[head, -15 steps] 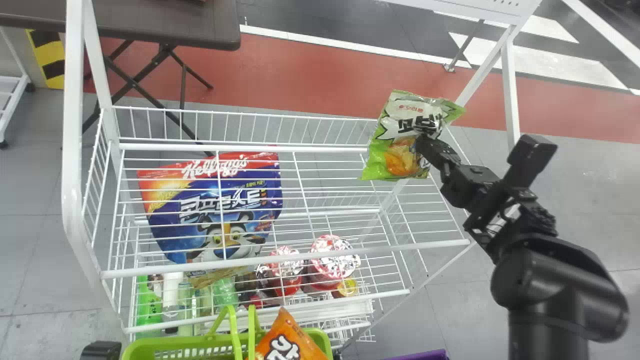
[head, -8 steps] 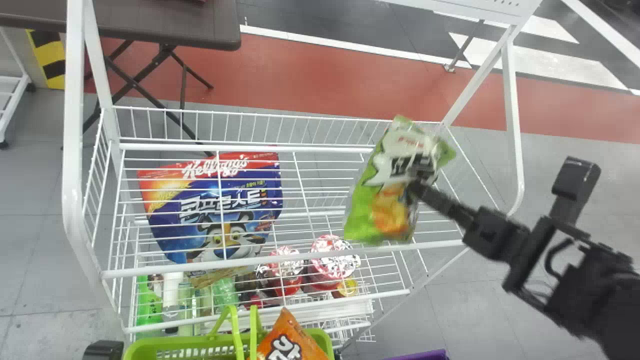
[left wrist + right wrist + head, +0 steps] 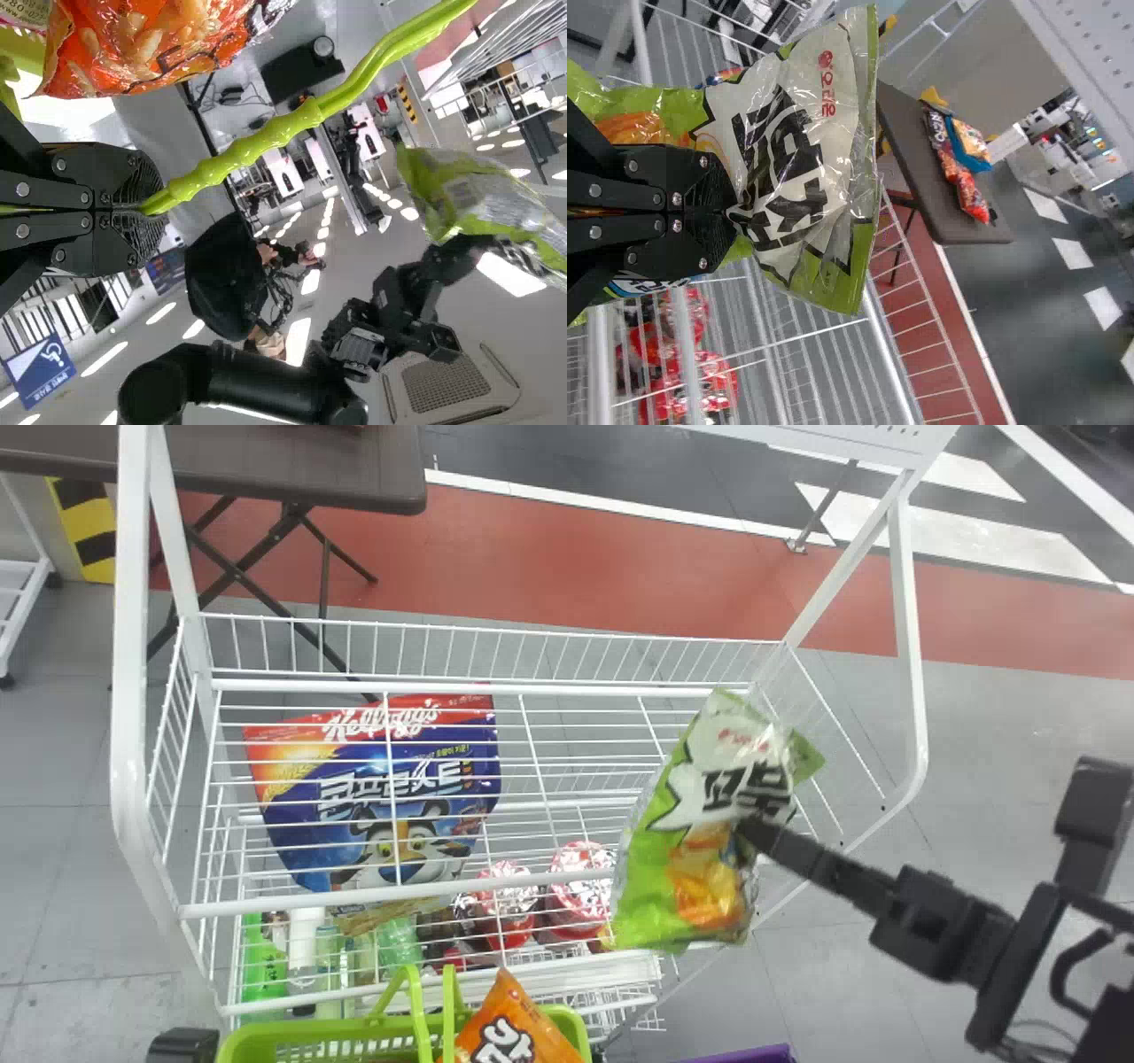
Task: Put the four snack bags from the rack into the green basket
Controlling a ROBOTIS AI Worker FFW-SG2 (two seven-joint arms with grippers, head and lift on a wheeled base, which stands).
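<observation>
My right gripper (image 3: 749,828) is shut on the green and white snack bag (image 3: 673,868), held over the right part of the white rack (image 3: 523,689). In the right wrist view the gripper (image 3: 731,211) pinches the middle of that bag (image 3: 819,133). The green basket (image 3: 337,1036) stands at the bottom edge, with an orange snack bag (image 3: 514,1027) sticking up from it. In the left wrist view my left gripper (image 3: 146,209) is shut on the basket's green handle (image 3: 266,133), beside an orange bag (image 3: 159,44).
A blue and red cereal bag (image 3: 381,797) lies on the rack's left part. On a lower level are red-lidded cups (image 3: 580,886) and green bottles (image 3: 261,965). White posts (image 3: 905,602) rise at the rack's sides. A dark table (image 3: 292,469) stands behind.
The right gripper has drawn the green bag down the head view, from the rack's back right toward its front edge. The right arm has swung outward to the right. The basket has barely moved.
</observation>
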